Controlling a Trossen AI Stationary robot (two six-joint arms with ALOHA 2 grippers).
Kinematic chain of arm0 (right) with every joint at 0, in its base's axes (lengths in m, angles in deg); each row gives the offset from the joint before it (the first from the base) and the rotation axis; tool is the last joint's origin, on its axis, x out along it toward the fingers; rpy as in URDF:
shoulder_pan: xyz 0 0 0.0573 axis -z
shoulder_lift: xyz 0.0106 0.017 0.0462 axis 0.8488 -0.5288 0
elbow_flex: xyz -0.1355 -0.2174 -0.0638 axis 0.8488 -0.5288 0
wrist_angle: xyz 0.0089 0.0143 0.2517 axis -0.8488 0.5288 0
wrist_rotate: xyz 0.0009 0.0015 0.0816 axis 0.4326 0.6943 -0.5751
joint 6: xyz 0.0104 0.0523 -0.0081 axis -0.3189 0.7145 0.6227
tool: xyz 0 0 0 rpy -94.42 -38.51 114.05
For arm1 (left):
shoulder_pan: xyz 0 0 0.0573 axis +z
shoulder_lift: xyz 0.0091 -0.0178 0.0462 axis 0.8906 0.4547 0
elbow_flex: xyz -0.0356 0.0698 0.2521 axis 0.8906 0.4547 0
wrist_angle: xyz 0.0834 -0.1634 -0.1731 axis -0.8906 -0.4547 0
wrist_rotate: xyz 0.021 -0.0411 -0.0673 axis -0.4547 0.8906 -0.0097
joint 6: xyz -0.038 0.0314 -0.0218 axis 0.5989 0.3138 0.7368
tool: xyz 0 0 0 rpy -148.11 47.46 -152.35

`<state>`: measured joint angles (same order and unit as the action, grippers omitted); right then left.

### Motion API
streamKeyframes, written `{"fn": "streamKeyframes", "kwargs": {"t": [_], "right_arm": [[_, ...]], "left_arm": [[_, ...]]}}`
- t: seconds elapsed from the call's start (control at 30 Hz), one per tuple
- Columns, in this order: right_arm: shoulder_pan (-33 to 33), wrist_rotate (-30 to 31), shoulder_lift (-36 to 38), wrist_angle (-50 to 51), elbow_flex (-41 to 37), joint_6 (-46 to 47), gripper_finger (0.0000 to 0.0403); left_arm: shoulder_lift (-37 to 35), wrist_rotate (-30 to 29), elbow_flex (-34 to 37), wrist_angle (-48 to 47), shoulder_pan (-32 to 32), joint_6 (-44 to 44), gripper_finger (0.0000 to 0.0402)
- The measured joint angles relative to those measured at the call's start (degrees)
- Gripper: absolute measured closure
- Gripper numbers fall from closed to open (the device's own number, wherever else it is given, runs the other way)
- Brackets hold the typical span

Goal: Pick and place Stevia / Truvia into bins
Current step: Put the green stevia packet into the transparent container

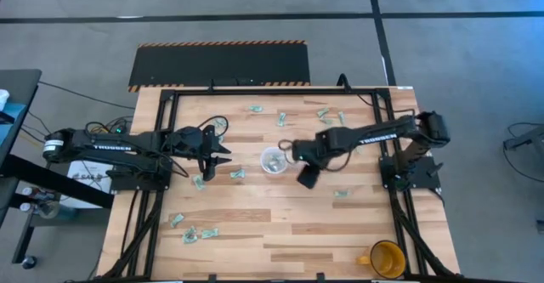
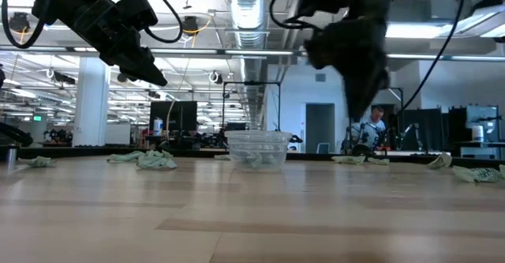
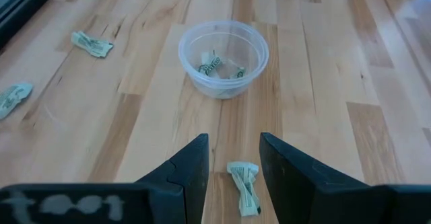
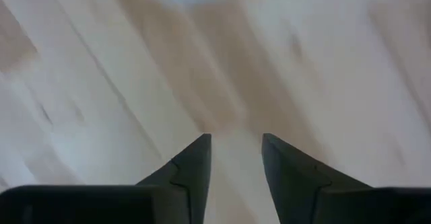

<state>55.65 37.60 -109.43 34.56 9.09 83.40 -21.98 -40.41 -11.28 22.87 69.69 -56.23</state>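
Left gripper (image 3: 234, 158): hovering above a sachet (image 3: 244, 187), fingers parted, empty
Right gripper (image 4: 236, 158): hanging beside the cup (image 1: 274, 160), fingers apart, gripping nothing
Cup: holding sachets

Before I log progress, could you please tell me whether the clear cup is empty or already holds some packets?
Not empty: the cup stands upright with a few green-and-white packets on its bottom, far from full.
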Motion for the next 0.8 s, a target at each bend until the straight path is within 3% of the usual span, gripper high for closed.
{"fn": "streamKeyframes", "kwargs": {"t": [0.33,0.6,0.8], "right_arm": [[-15.18,1.64,4.70,8.98,-5.63,14.98,0.0278],[-19.50,1.62,6.20,7.47,-13.10,20.86,0.0278],[-19.61,1.44,6.16,-2.18,-17.98,20.89,0.0278]], "left_arm": [[0.00,0.02,0.00,-0.05,0.00,1.11,0.0280],[0.00,0.02,0.00,-0.05,0.00,1.11,0.0280],[0.00,0.02,0.00,-0.05,0.01,1.13,0.0280]]}}
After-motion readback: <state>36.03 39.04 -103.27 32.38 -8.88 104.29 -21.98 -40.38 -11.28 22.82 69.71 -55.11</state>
